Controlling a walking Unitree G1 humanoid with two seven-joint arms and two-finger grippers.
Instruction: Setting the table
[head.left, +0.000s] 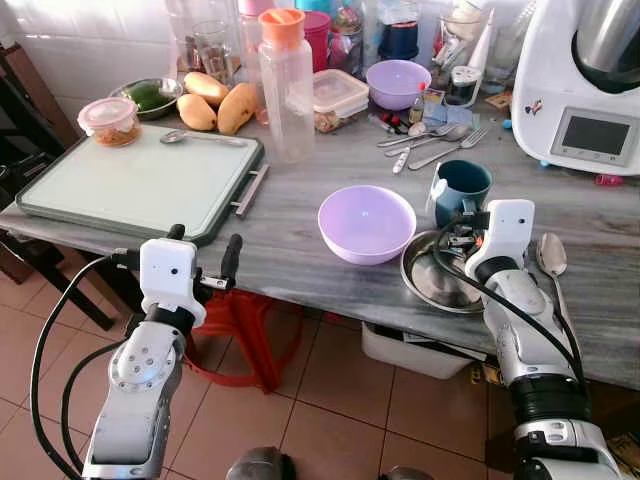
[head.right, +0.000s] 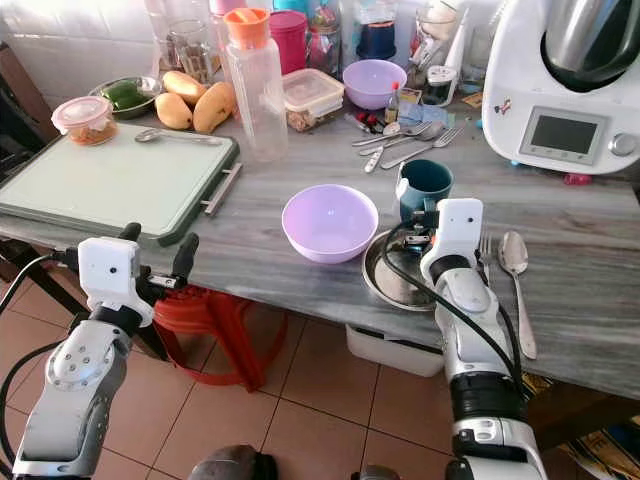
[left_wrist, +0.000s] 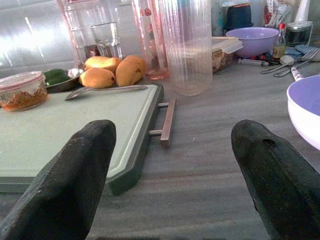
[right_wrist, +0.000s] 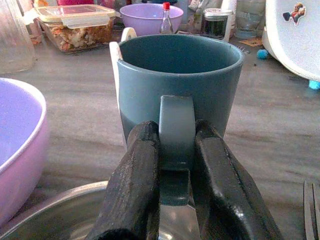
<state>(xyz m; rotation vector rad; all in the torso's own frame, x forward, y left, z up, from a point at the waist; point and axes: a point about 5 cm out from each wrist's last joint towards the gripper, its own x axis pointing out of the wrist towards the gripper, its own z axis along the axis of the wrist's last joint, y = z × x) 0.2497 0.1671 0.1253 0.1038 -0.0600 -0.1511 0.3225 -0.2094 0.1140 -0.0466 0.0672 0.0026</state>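
I have the right gripper (right_wrist: 175, 165) clamped on the handle of the teal ceramic mug (right_wrist: 180, 75), which stands upright on the grey marble-pattern tabletop (head.left: 290, 215) just behind the round steel plate (head.left: 435, 280) and beside the lilac plastic bowl (head.left: 366, 222). The left gripper (left_wrist: 172, 165) hovers at the tabletop's near edge, fingers apart, beside the pale green rectangular tray (head.left: 140, 185). A steel spoon (head.right: 516, 270) lies right of the plate.

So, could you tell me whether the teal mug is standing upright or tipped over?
Upright. The teal mug stands on the table with its mouth facing up, and the right end effector is shut on its handle.
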